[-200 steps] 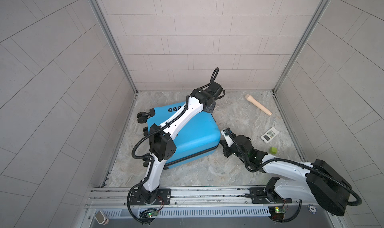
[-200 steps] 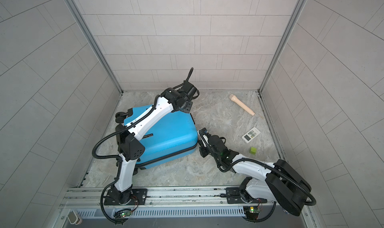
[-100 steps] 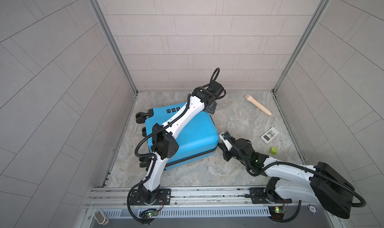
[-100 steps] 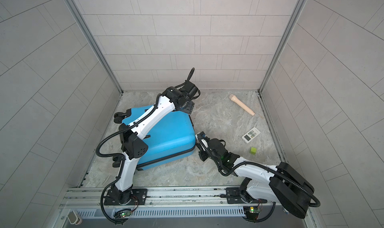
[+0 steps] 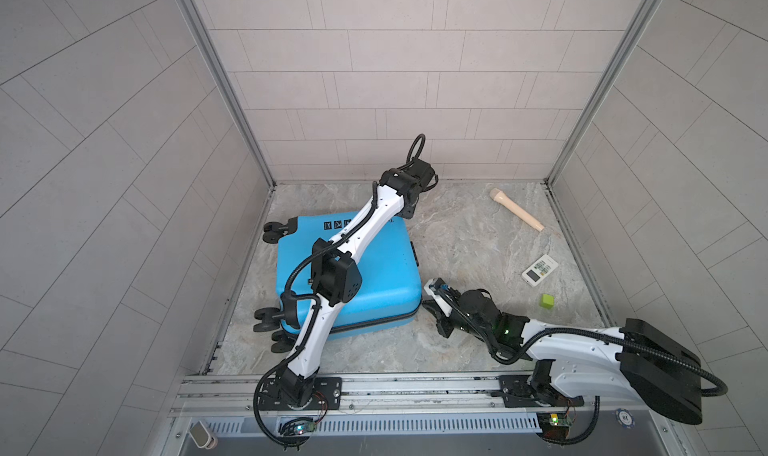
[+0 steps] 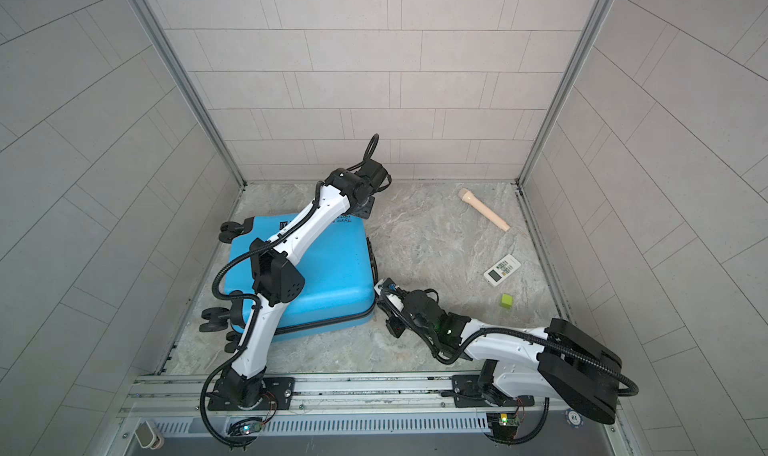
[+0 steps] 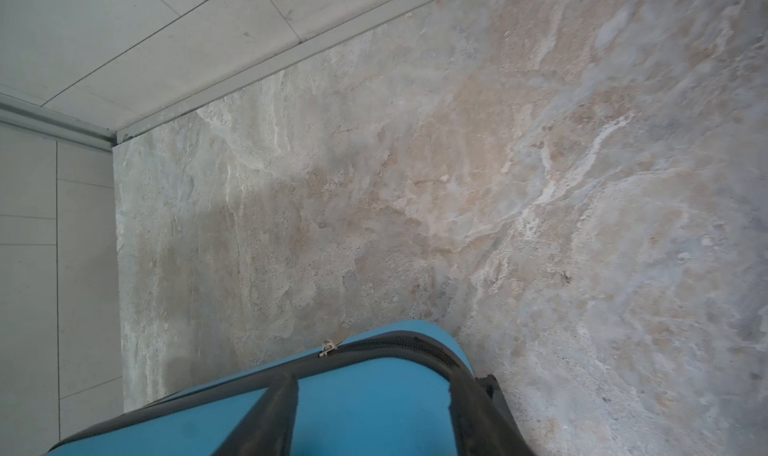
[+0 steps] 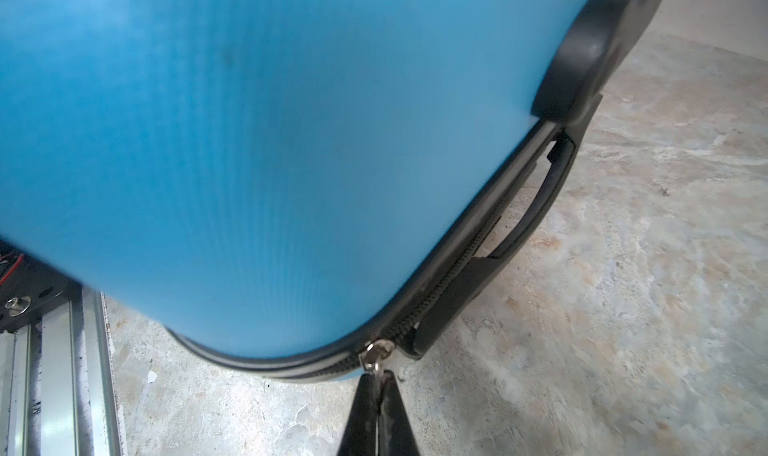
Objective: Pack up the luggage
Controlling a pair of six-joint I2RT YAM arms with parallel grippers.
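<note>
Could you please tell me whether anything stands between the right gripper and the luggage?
Nothing visible does: the right gripper is shut on the zipper pull at a corner of the luggage.

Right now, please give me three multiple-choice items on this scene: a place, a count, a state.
1. Relative to the suitcase, the green cube lies: A on top; B on the stone floor, to its right; C behind it.
2. Small loose things on the stone floor: A one; B three; C five.
3. The right claw is: A wide open; B shut on the zipper pull; C holding the cube.
Key: B, bare floor surrounds it; B, cube, remote, beige stick; B, the pull is pinched.
</note>
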